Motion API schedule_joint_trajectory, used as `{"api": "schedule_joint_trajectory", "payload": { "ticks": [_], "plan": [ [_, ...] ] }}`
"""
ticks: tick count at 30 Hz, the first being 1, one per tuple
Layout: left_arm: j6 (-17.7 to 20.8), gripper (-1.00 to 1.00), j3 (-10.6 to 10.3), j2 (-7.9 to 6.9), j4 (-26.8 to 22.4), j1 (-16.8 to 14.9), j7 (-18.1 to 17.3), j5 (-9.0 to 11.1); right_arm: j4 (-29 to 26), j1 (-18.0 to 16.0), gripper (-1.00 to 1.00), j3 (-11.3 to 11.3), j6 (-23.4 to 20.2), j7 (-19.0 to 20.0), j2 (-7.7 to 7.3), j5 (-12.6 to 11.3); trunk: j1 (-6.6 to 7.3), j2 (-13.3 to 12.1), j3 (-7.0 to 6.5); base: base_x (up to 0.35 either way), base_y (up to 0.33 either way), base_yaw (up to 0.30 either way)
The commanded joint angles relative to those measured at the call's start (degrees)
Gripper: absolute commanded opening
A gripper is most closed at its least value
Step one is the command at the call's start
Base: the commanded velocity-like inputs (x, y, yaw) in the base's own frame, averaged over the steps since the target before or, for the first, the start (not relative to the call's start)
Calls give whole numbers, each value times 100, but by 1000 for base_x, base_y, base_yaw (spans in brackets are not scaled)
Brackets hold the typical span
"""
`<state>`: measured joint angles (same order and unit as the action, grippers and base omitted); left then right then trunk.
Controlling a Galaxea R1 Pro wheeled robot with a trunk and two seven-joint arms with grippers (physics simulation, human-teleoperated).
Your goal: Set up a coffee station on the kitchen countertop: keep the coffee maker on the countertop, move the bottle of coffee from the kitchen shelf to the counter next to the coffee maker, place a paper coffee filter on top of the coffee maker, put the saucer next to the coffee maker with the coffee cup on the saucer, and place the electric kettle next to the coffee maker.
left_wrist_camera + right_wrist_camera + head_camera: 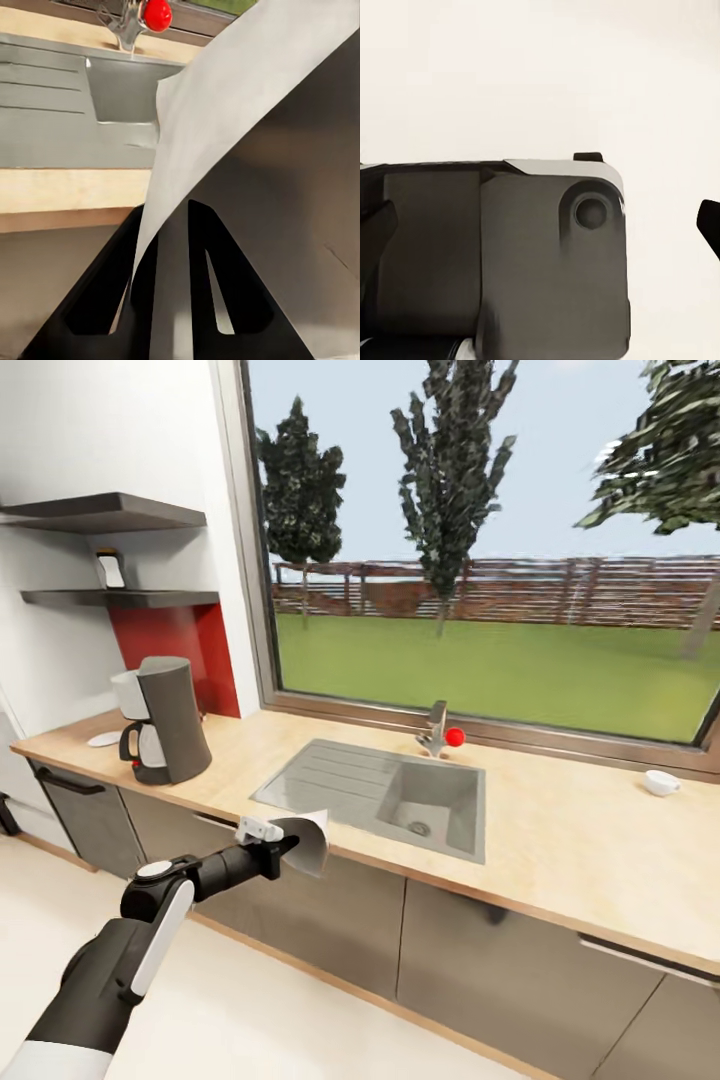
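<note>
My left gripper [292, 844] is shut on a white paper coffee filter [310, 842], held in front of the counter edge just left of the sink. Between the black fingers [139, 247] the filter [247, 105] rises as a broad sheet. The dark grey coffee maker [165, 720] stands on the countertop's left end, with a white saucer [103, 739] beside it. A bottle of coffee [110, 569] sits on the lower wall shelf. A white coffee cup [661, 782] rests on the counter far right. A black tip [709, 225] shows in the right wrist view; its state is unclear.
A grey sink [380, 795] with drainboard is set into the wooden countertop [560, 840], and a faucet with a red knob [453, 737] stands behind it under a large window. Two dark shelves [120, 598] hang at the left. Grey cabinets and pale floor lie below.
</note>
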<state>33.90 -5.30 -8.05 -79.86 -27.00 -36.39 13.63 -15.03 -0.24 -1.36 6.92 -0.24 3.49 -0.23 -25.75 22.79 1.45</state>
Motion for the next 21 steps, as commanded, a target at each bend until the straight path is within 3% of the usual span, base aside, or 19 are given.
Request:
{"api": "schedule_joint_trajectory", "payload": {
  "ticks": [1, 21],
  "plan": [
    [29, -100, 21, -3, 2, -7, 9, 26, 0, -3, 100, -13, 16, -2, 2, -3, -4, 13, 17, 0, 0, 260],
    [21, -100, 90, 6, 14, -7, 18, 25, 7, -3, 100, -13, 16, -2, 6, -1, -4, 13, 77, 2, 0, 261]
  ]
}}
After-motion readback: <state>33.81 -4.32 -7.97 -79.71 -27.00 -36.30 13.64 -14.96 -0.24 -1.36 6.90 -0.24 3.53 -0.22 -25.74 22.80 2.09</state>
